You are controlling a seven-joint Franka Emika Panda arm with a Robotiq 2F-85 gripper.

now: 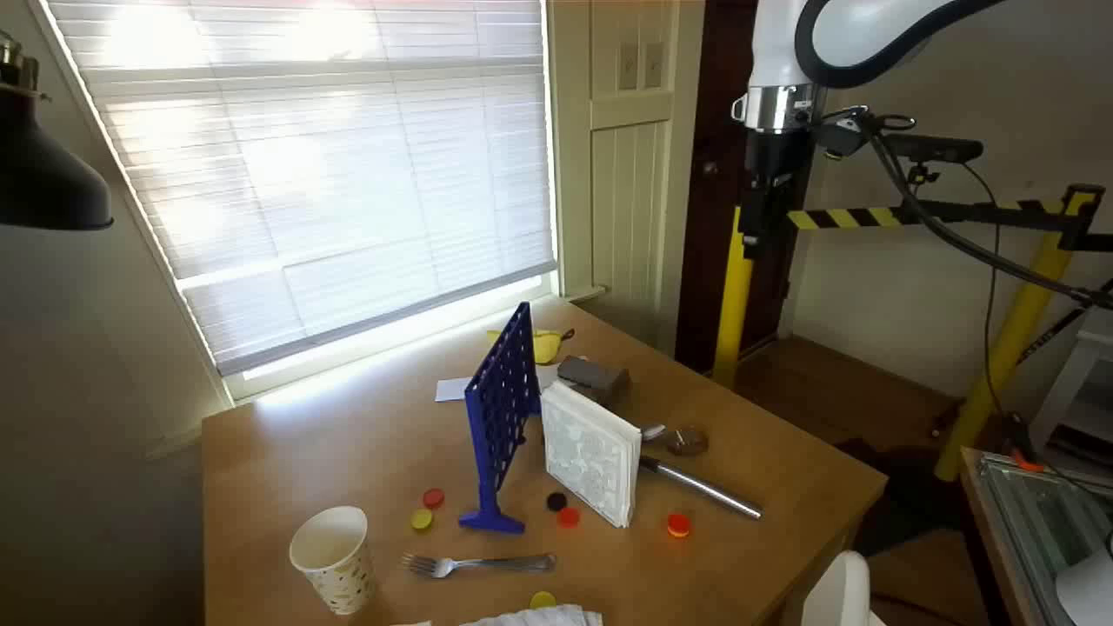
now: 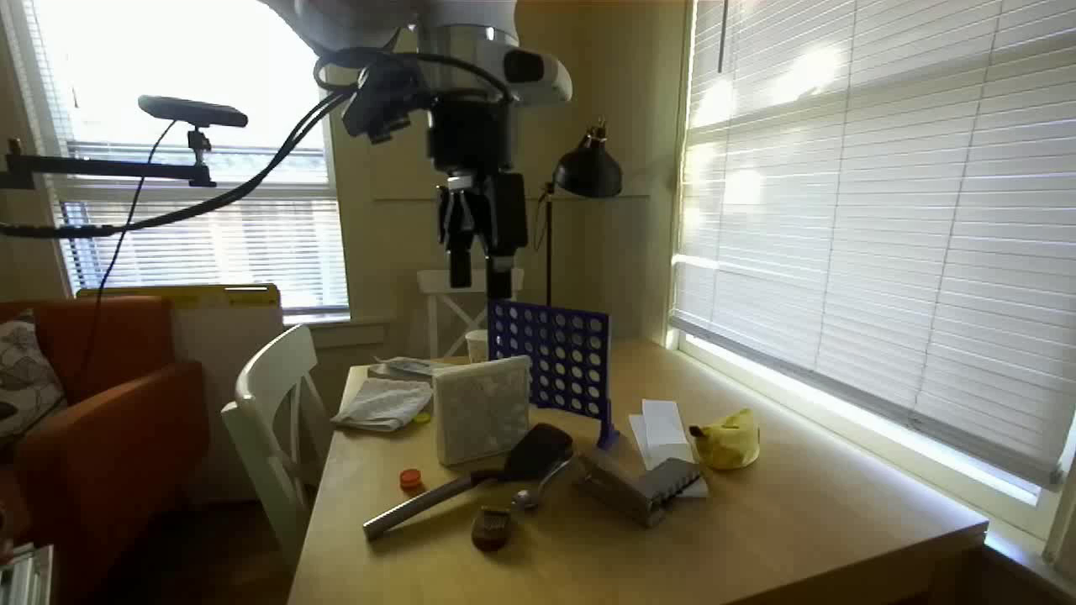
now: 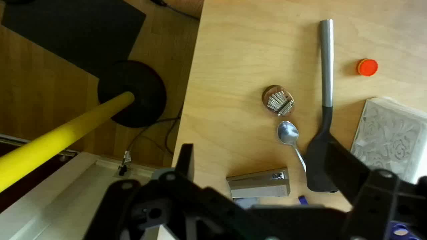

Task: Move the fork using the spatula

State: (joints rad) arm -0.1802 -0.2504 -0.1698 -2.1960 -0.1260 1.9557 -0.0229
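The grey metal fork [image 1: 478,563] lies flat on the table near the white cup in an exterior view. It is out of sight in the wrist view. The spatula has a silver handle [image 3: 327,63] and a flat dark head [image 3: 317,163]. It lies on the table, and its handle also shows in both exterior views [image 1: 704,489] [image 2: 420,504]. The white block hides its head in an exterior view. My gripper [image 3: 264,165] is open and empty, high above the table. It hangs well above the spatula in both exterior views [image 1: 752,243] [image 2: 479,273].
A blue upright grid [image 1: 504,409] and a white carved block [image 1: 591,452] stand between fork and spatula. A spoon [image 3: 288,132], a thumb piano [image 3: 278,100] and a stapler [image 3: 258,183] lie near the spatula. A patterned cup [image 1: 335,561] and several discs [image 1: 678,524] are on the table.
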